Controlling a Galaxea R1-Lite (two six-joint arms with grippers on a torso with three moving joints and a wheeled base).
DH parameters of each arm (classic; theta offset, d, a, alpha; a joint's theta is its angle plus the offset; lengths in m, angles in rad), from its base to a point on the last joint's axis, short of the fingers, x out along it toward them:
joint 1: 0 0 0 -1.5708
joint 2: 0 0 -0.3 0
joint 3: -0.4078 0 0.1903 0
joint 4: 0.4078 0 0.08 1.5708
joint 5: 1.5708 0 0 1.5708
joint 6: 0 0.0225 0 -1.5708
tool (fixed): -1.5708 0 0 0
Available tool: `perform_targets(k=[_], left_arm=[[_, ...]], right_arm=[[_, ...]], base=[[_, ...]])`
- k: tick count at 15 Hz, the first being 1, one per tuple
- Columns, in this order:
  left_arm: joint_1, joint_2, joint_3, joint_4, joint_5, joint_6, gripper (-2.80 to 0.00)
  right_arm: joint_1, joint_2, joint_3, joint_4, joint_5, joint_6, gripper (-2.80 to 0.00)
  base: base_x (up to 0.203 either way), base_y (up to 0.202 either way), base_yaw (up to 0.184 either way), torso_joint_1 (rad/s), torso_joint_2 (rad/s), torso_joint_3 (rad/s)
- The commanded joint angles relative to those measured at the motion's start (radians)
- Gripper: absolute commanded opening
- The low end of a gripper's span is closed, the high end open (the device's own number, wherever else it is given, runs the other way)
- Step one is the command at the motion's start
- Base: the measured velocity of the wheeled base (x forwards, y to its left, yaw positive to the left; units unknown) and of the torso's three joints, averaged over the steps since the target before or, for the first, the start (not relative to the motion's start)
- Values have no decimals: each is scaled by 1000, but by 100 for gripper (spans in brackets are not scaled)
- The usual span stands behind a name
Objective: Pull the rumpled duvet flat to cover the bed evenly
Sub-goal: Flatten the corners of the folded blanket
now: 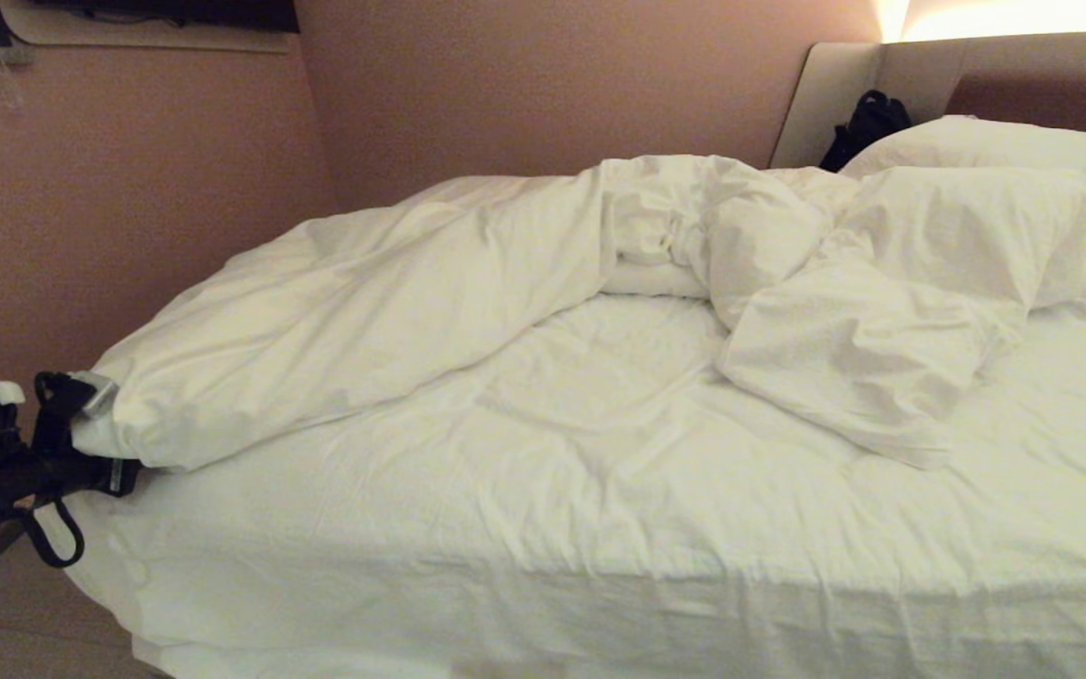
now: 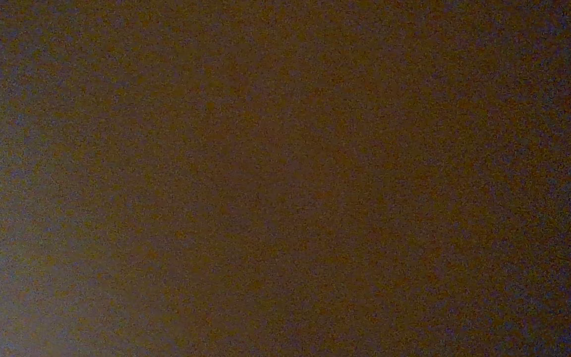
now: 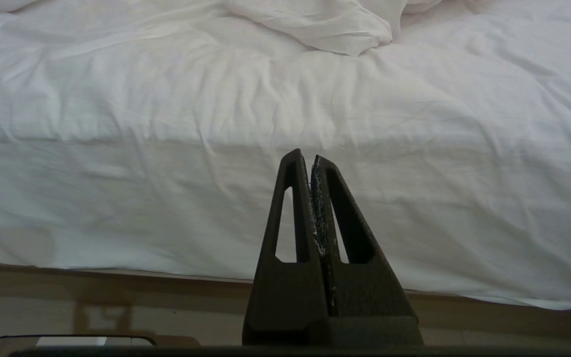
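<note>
Head view: the thick, puffy cream-white quilted duvet [image 1: 364, 311] lies bunched in a long ridge from about 8 o'clock up to 1 o'clock, across the far-left part of the wide low bed with its white-sheeted mattress [image 1: 600, 490]. Most of the sheet is bare. At 8 o'clock the black left end effector [image 1: 90, 429] sits at the duvet's near-left corner, its fingers on either side of the cloth, apparently grasping that corner. The step in hand looks like securing this corner. The next move would call for drawing it toward the foot and outward, keeping the grip firm while the heavy ridge unrolls. Plump white pillows [image 1: 977, 189] are heaped at 2 o'clock against the padded beige-and-brown headboard [image 1: 977, 75], with a black bag-like object [image 1: 868, 123] beside them. A dusty-pink wall [image 1: 128, 189] stands close along the bed's left side.

Left wrist view: only dark murk, probably cloth over the lens; nothing can be made out.

Right wrist view: the black right end effector [image 3: 312, 163] is clenched on nothing, parked low and facing the mattress side, above a pale wooden floor [image 3: 67, 307].
</note>
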Motion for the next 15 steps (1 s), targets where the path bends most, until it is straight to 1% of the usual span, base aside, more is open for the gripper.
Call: perform_targets(k=[1, 3, 4, 7, 9, 11, 13, 15], left_arm=[[1, -10, 0, -6, -27, -21, -280], [1, -23, 0, -6, -37, -50, -280], [3, -38, 0, -6, -38, -77, -280], [21, -72, 1, -5, -71, -105, -280], [38, -131, 7, -3, -91, -162, -280], [45, -157, 19, 3, -114, -174, -280], [45, -167, 23, 2, -114, -176, -280], [50, -188, 25, -1, -114, -195, -280]], right_arm=[[0, 0, 0, 0, 0, 0, -280], [0, 0, 0, 0, 0, 0, -280], [0, 0, 0, 0, 0, 0, -280], [0, 0, 0, 0, 0, 0, -280], [0, 0, 0, 0, 0, 0, -280], [0, 0, 0, 0, 0, 0, -280], [0, 0, 0, 0, 0, 0, -280], [0, 0, 0, 0, 0, 0, -280]], base=[[0, 0, 0, 0, 0, 0], [0, 0, 0, 0, 0, 0], [0, 0, 0, 0, 0, 0], [0, 0, 0, 0, 0, 0], [0, 0, 0, 0, 0, 0], [0, 0, 0, 0, 0, 0], [0, 0, 0, 0, 0, 0], [0, 0, 0, 0, 0, 0]])
